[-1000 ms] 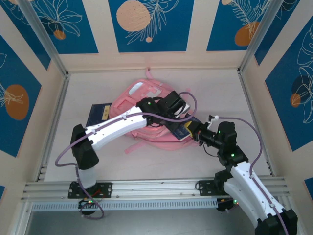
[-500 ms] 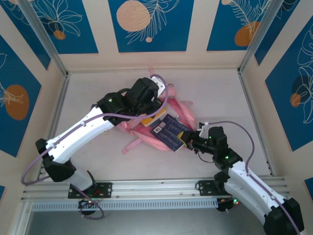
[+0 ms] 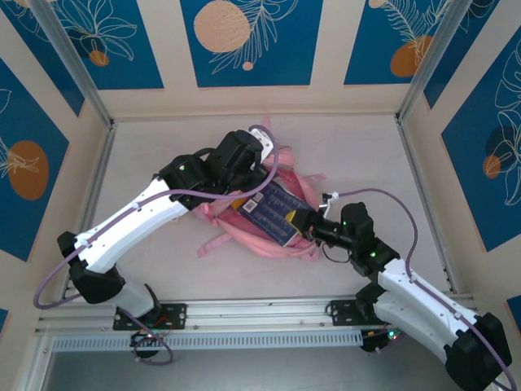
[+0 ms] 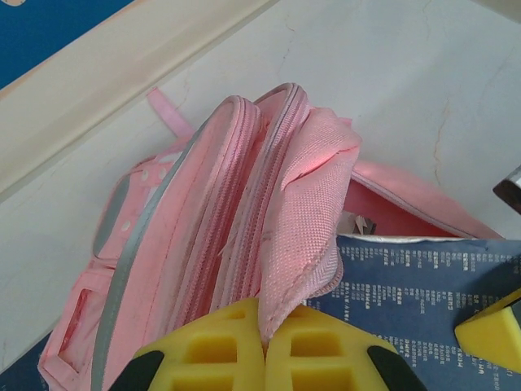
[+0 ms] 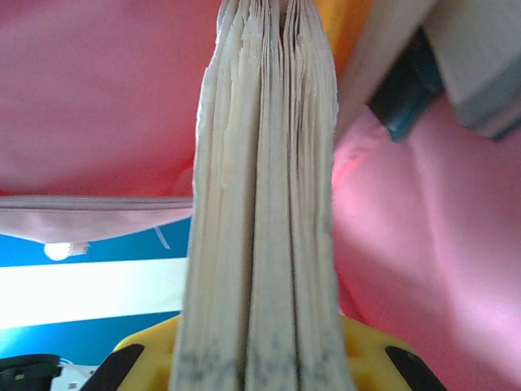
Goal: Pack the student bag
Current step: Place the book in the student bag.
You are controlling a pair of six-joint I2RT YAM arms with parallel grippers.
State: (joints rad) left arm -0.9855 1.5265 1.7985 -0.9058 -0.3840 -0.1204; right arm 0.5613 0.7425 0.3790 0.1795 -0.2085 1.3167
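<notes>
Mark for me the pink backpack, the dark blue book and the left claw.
soft pink fabric backpack (image 4: 203,236), left wrist view, pink panel beside the zips.
dark blue printed book (image 3: 277,215), top view, middle of its cover.
left claw (image 4: 264,346), left wrist view, between its yellow fingertips, pinching the backpack's flap.

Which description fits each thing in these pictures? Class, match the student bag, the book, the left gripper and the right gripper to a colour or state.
Things:
1. student bag
2. book
3. left gripper
4. right gripper

Descriptions:
A. shut on a thick block of pages
B. dark blue cover with pale print
C. pink fabric with zip lines
D. pinching a pink fabric flap

Pairs: 1-C, 2-B, 3-D, 4-A
</notes>
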